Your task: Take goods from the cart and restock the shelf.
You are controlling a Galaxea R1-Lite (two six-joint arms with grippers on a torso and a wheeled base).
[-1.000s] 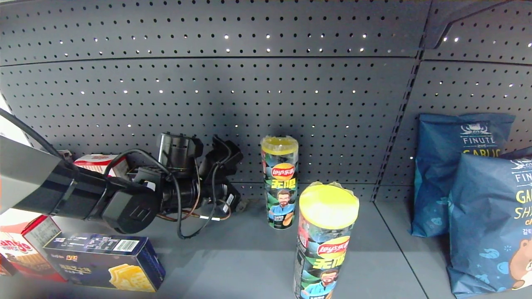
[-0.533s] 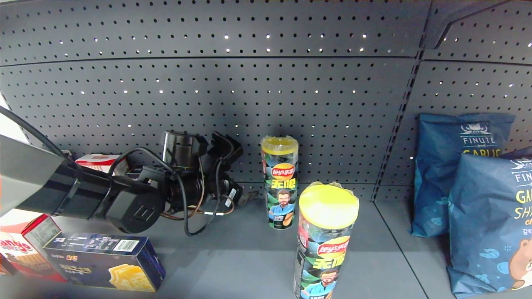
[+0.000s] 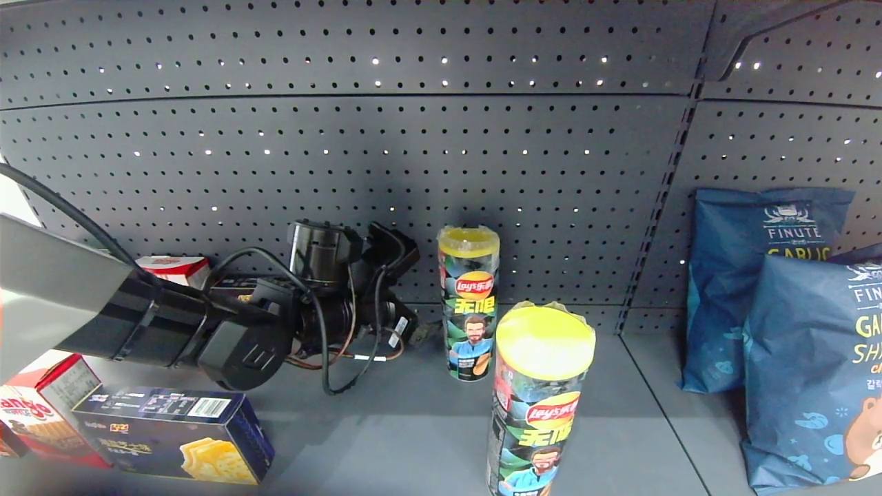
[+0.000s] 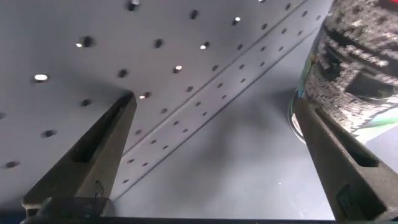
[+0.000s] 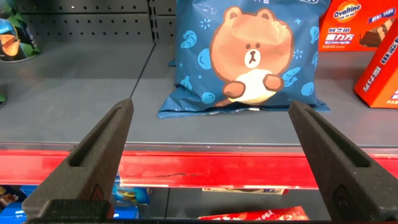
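Left gripper (image 3: 405, 293): reached deep into the shelf (image 3: 413, 427), close to the pegboard back wall (image 3: 413, 138). In the left wrist view (image 4: 214, 102) its fingers are spread wide with nothing between them: released.
Back can (image 3: 470, 303): upright with a yellow lid, at the rear of the shelf, at 3 o'clock from the left gripper and just beside it. The left wrist view has the can (image 4: 354, 56) close against one finger (image 4: 336, 162); I cannot tell whether they touch.
Front can (image 3: 541, 399): the same kind, upright, at 5 o'clock from the back can and nearer the shelf's front edge. The two stand apart.
Right gripper (image 5: 211, 107): fingers wide apart and bare, released, held in front of a shelf with a red front strip (image 5: 205, 168).
Bear bag (image 5: 249, 56): a blue bag standing upright on that shelf, beyond the right gripper's fingers and well clear of them.
Orange boxes (image 5: 354, 25): next to the bear bag, at the back of that shelf.
Blue bags (image 3: 758, 275): two of them, leaning at 3 o'clock from the cans, past the shelf divider.
Dark blue box (image 3: 172, 434): lying flat at 7 o'clock from the left gripper, under the arm.
Red box (image 3: 41, 406): touching the dark blue box on its 9 o'clock side.
Small red and white box (image 3: 172, 269): at the back wall, at 9 o'clock from the left gripper, partly hidden by the arm.
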